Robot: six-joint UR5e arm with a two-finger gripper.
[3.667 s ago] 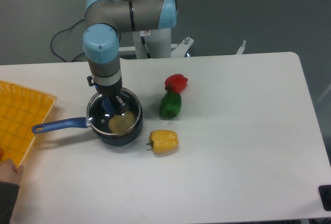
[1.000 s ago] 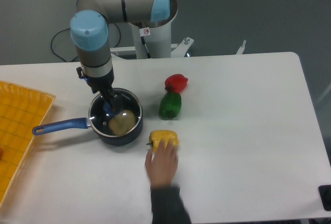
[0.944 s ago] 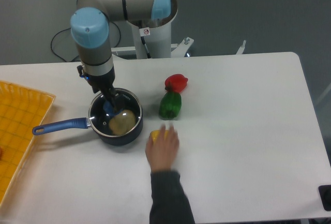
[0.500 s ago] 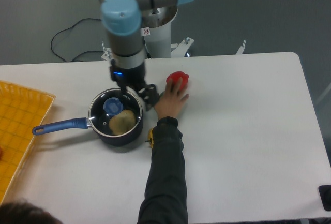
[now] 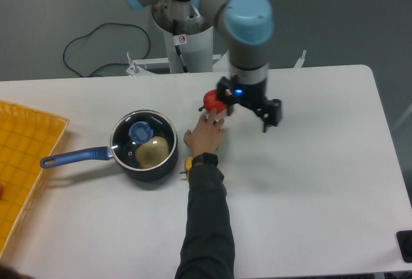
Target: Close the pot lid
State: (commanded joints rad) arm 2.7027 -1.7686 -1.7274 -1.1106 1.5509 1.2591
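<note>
The dark pot (image 5: 166, 165) stands at the table's left-centre, its blue handle (image 5: 72, 157) pointing left. The glass lid (image 5: 153, 124) lies flat on the pot's rim, blue knob (image 5: 138, 131) upward, and a yellowish lump (image 5: 153, 152) shows through the glass. My gripper (image 5: 248, 112) hangs well to the right of the pot, just right of the red pepper (image 5: 212, 100). Its fingers stand apart with nothing between them.
A person's hand (image 5: 205, 136) and dark-sleeved arm (image 5: 205, 221) reach in from the front edge, covering the green pepper and most of the yellow pepper (image 5: 188, 163). An orange tray (image 5: 26, 156) lies at the left edge.
My gripper let go of the lid's knob, rose and swung right, past the red pepper. The lid stays on the pot. The person's hand moved from the yellow pepper up to the others.
</note>
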